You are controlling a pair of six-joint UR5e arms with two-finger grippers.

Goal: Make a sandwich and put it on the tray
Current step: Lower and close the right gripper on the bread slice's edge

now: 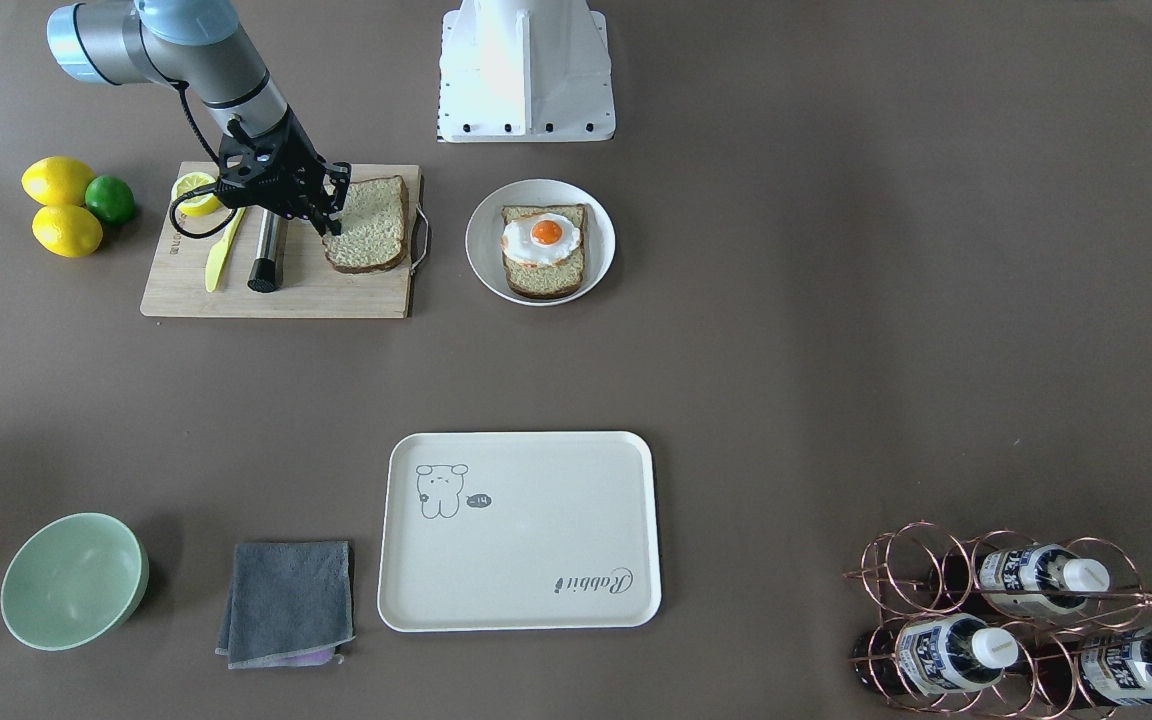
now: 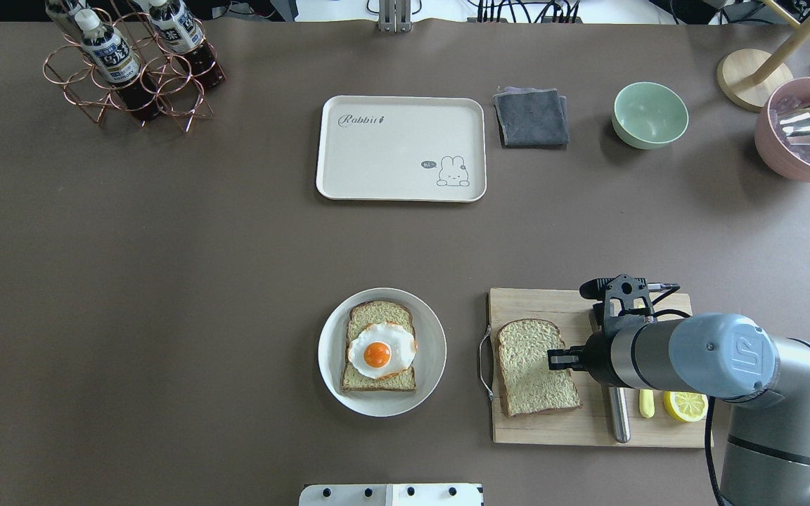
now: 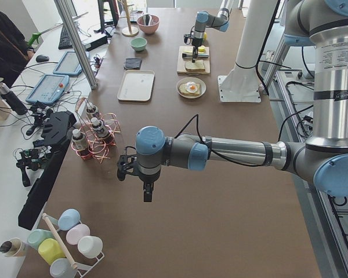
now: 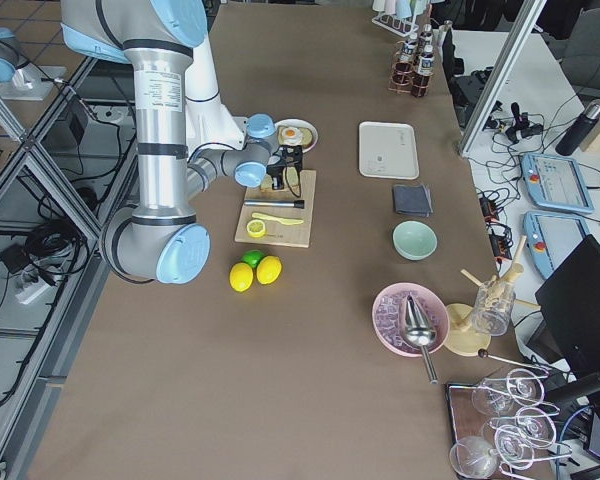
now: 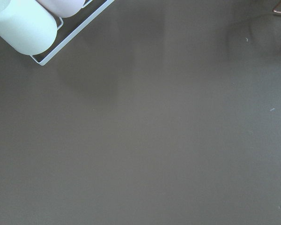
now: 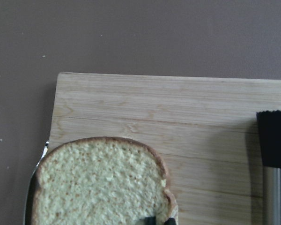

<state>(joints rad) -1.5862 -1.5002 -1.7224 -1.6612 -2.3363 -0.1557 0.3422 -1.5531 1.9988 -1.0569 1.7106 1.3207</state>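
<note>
Overhead exterior: right gripper [image 2: 551, 360] is low over the wooden cutting board [image 2: 553, 303], tips at the robot-right crust edge of the loose bread slice [image 2: 526, 383], which lies flat on the board. Right wrist view: two dark fingertips [image 6: 150, 220] sit close together at that crust, one over the crumb and one at the outer edge. Cannot tell if they actually pinch the slice.

Second bread slice [image 2: 377, 314] lies on the round white plate [image 2: 328, 351] with the fried egg [image 2: 380, 350] on top, yolk up. Plate is just beside the board's handle end, not touching it.

Tray [image 2: 401, 149] is at the far side of the table [image 2: 166, 281], well apart from plate and board, with no food on it. Sandwich not assembled: the top slice is on the board.

Left gripper [image 3: 147, 197] shows only in the exterior left view, hanging above bare table well away from the food; fingers apart or together, cannot tell. Left wrist view gives brown tabletop and a corner of a mug rack [image 5: 72, 35].
</note>
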